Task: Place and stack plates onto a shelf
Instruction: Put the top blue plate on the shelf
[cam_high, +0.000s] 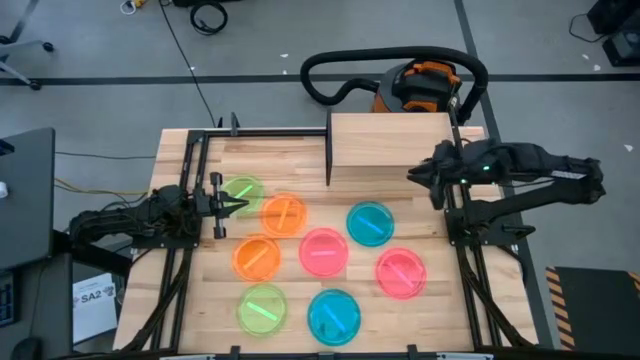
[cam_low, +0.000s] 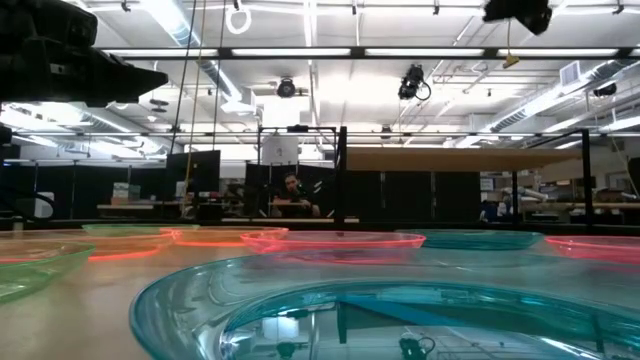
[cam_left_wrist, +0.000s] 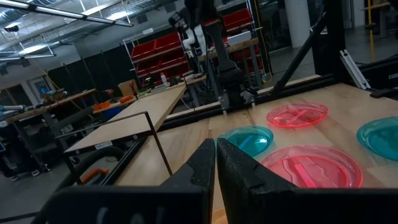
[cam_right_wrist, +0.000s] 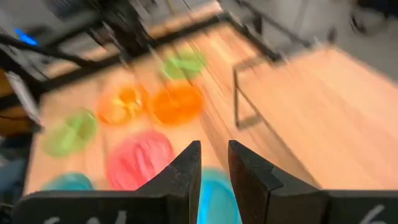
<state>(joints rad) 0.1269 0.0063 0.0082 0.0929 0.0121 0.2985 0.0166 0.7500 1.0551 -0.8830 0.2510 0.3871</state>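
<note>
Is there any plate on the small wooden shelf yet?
No. In the high view the shelf top is bare, and all eight plates lie on the table.

Eight translucent plates (cam_high: 323, 250) flat on the tabletop; bare light-wood shelf (cam_high: 390, 145) behind them

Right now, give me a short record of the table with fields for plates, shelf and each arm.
plates: eight round translucent plastic plates on the tabletop, two each green, orange, pink, teal
shelf: light-wood board shelf at the back, nothing on it
left gripper: over the back green plate, fingers shut, empty
right gripper: by the shelf's front edge, fingers slightly apart, empty
</note>
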